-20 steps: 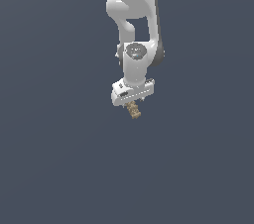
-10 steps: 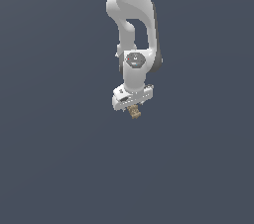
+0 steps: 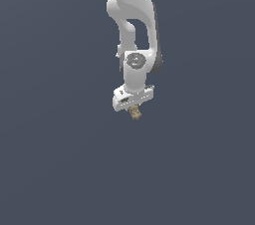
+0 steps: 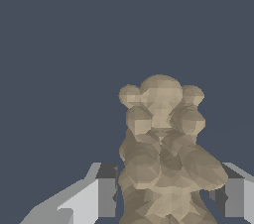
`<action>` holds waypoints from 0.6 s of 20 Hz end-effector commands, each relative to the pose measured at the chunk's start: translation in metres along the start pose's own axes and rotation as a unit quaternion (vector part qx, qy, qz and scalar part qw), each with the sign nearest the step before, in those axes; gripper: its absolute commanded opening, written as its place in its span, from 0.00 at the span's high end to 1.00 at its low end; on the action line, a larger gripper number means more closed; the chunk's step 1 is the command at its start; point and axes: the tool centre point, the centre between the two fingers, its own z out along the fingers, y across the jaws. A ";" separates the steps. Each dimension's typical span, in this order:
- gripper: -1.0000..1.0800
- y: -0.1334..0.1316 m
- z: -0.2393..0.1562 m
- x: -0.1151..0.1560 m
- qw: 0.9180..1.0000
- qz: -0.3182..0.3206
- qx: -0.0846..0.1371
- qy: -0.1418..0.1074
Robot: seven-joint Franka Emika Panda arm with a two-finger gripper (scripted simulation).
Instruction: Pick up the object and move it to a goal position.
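The object [image 3: 134,113] is a tiny tan-brown knobbly lump standing just under the white hand of the arm, on the plain dark grey floor. My gripper [image 3: 134,111] is shut on it, and only the lump's lower end sticks out below the hand. In the wrist view the object [image 4: 161,153] fills the middle as a bumpy tan mass. My gripper [image 4: 166,196] holds it between its two grey and white fingers [image 4: 99,197], one on each side of the lump.
The white arm [image 3: 134,30] comes down from the top of the exterior view. Around it there is only uniform dark grey background with no other objects or edges visible.
The arm has shifted slightly down in the exterior view and its wrist has turned a little. The lump stays held in the gripper.
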 end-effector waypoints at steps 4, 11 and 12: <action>1.00 0.003 0.000 -0.001 1.000 0.000 0.000 0.000; 1.00 0.034 -0.001 -0.005 1.000 0.000 0.000 0.000; 1.00 0.041 -0.001 -0.006 1.000 0.000 0.000 0.000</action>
